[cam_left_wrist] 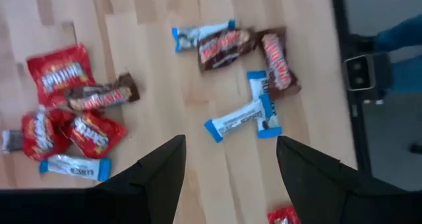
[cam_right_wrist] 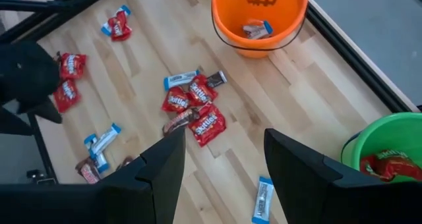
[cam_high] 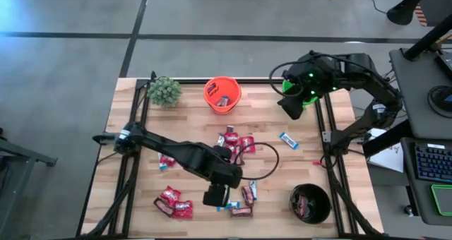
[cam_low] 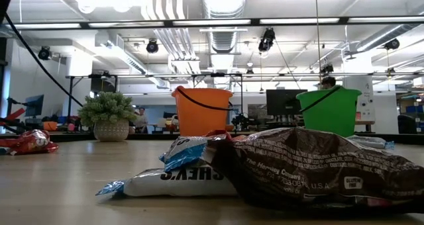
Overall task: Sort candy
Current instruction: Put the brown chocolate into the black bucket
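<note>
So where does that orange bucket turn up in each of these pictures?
High view: the orange bucket sits near the table's far edge, centre, right of the small plant.
Low view: it stands upright in the background, left of centre, between the plant and the green bucket.
Left wrist view: not in it.
Right wrist view: at the top, candy inside.
Shared landmark: the green bucket shows in three views.

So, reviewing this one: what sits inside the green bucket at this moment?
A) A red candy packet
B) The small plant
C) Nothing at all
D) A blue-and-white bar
A: the right wrist view looks down into the green bucket and shows a red packet lying in it; no blue-and-white bar or plant shows there.
</note>
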Robot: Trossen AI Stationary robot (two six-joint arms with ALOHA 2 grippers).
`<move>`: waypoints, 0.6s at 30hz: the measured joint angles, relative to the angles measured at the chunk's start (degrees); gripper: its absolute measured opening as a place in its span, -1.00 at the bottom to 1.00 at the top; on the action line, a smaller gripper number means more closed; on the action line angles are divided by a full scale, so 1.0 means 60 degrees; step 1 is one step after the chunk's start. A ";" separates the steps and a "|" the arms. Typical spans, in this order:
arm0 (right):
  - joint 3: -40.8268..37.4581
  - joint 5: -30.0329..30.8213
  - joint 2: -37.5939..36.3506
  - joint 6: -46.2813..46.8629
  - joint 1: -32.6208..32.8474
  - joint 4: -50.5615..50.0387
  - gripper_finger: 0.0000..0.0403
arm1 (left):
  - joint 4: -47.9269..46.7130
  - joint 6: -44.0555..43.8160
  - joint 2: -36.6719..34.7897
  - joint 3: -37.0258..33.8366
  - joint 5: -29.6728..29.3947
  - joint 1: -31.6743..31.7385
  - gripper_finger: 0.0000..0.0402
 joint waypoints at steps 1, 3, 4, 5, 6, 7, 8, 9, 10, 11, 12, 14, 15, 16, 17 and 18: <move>-0.0053 -0.0002 -0.0077 0.0000 0.0000 0.0001 -0.03 | -0.0012 -0.0084 0.0095 -0.0047 -0.0003 0.0005 0.09; -0.0139 -0.0001 -0.0228 0.0003 -0.0004 -0.0006 -0.03 | -0.0074 -0.0148 0.0241 -0.0176 -0.0006 0.0005 0.09; -0.0178 0.0002 -0.0293 0.0000 -0.0004 0.0000 -0.03 | -0.0049 -0.0155 0.0273 -0.0255 -0.0009 -0.0002 0.09; -0.0218 -0.0001 -0.0362 0.0003 -0.0004 -0.0003 -0.03 | 0.0027 -0.0176 0.0293 -0.0332 -0.0009 -0.0009 0.09; -0.0271 0.0001 -0.0422 0.0044 -0.0004 -0.0003 -0.03 | 0.0123 -0.0197 0.0290 -0.0410 -0.0006 -0.0013 0.09; -0.0339 -0.0001 -0.0483 0.0080 -0.0004 0.0003 -0.03 | 0.0175 -0.0235 0.0283 -0.0478 0.0001 -0.0013 0.09; -0.0422 -0.0002 -0.0544 0.0091 -0.0004 0.0002 -0.03 | 0.0208 -0.0260 0.0275 -0.0532 0.0022 -0.0013 0.09; -0.0519 0.0000 -0.0604 0.0109 -0.0004 0.0000 -0.03 | 0.0283 -0.0300 0.0275 -0.0569 0.0026 -0.0013 0.09; -0.0633 -0.0002 -0.0669 0.0114 -0.0004 0.0000 -0.03 | 0.0401 -0.0316 0.0275 -0.0594 0.0032 -0.0013 0.09; -0.0751 -0.0002 -0.0731 0.0117 -0.0004 -0.0004 -0.03 | 0.0430 -0.0310 0.0275 -0.0600 0.0037 -0.0013 0.09; -0.0875 -0.0009 -0.0801 0.0120 -0.0004 -0.0002 -0.03 | 0.0351 -0.0305 0.0275 -0.0600 0.0071 -0.0013 0.09; -0.1163 -0.0303 -0.0972 0.0141 -0.0007 0.0007 -0.03 | -0.0156 -0.0319 0.0223 -0.0566 0.0223 -0.0013 0.09; -0.1335 -0.0575 -0.1055 0.0177 -0.0004 0.0000 -0.03 | -0.0551 -0.0347 0.0204 -0.0501 0.0231 -0.0013 0.09; -0.1514 -0.0839 -0.1143 0.0271 0.0003 0.0001 -0.03 | -0.0903 -0.0389 0.0149 -0.0420 0.0231 -0.0013 0.09; -0.1719 -0.0975 -0.1243 0.0351 0.0057 0.0004 -0.03 | -0.1235 -0.0424 0.0071 -0.0320 0.0231 -0.0013 0.09; -0.1931 -0.1000 -0.1317 0.0481 0.0150 -0.0002 -0.03 | -0.1488 -0.0481 -0.0042 -0.0260 0.0227 -0.0013 0.09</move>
